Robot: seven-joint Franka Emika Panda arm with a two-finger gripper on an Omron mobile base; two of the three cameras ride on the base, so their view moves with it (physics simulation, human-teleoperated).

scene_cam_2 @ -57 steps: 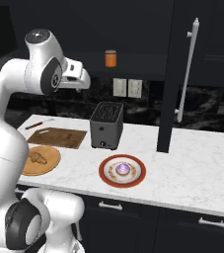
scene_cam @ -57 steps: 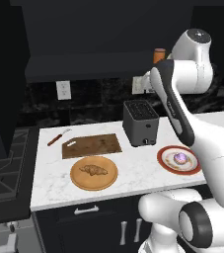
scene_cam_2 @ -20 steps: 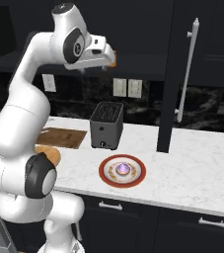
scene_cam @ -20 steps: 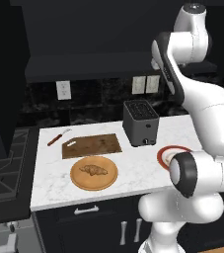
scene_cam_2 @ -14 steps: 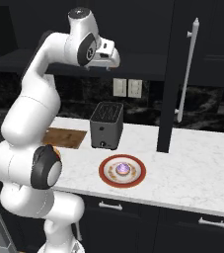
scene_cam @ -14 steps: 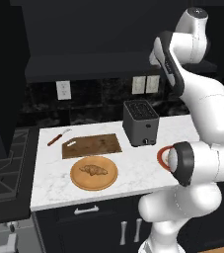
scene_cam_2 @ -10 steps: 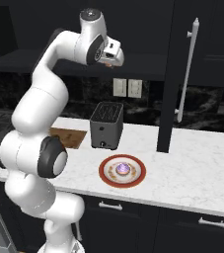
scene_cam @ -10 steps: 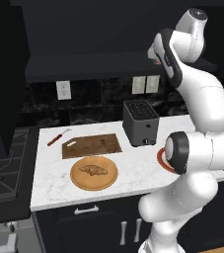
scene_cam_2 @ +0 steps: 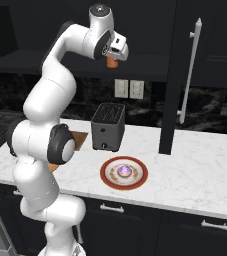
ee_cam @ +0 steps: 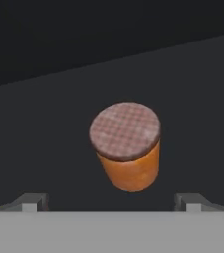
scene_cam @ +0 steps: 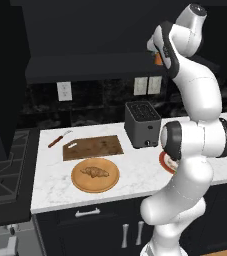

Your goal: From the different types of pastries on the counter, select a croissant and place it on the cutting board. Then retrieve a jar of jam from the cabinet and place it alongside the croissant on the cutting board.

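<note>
The orange jar of jam (ee_cam: 129, 163) with its reddish-brown lid (ee_cam: 125, 130) stands on the dark shelf of the black overhead cabinet (scene_cam: 85, 70). My gripper (ee_cam: 111, 203) is open, its fingertips (ee_cam: 32, 201) wide on either side and just short of the jar. From the base the hand (scene_cam_2: 116, 50) sits right at the jar (scene_cam_2: 112, 63), high above the toaster. The croissant (scene_cam: 95, 172) lies on a round wooden plate (scene_cam: 80, 184) on the counter (scene_cam: 135, 175), in front of the bare cutting board (scene_cam: 92, 147). The purple-topped pastry (scene_cam_2: 124, 171) sits on a red-rimmed plate (scene_cam_2: 107, 177).
A dark toaster (scene_cam: 142, 119) stands right of the cutting board, below the raised arm. A red-handled knife (scene_cam: 60, 138) lies left of the board. A stove (scene_cam: 5, 170) borders the counter's left end. A tall dark cabinet with a silver handle (scene_cam_2: 190, 70) rises at the right.
The arm has stretched up and forward, carrying the hand closer to the jar on the cabinet shelf. The gripper stays open. Things on the counter have not moved.
</note>
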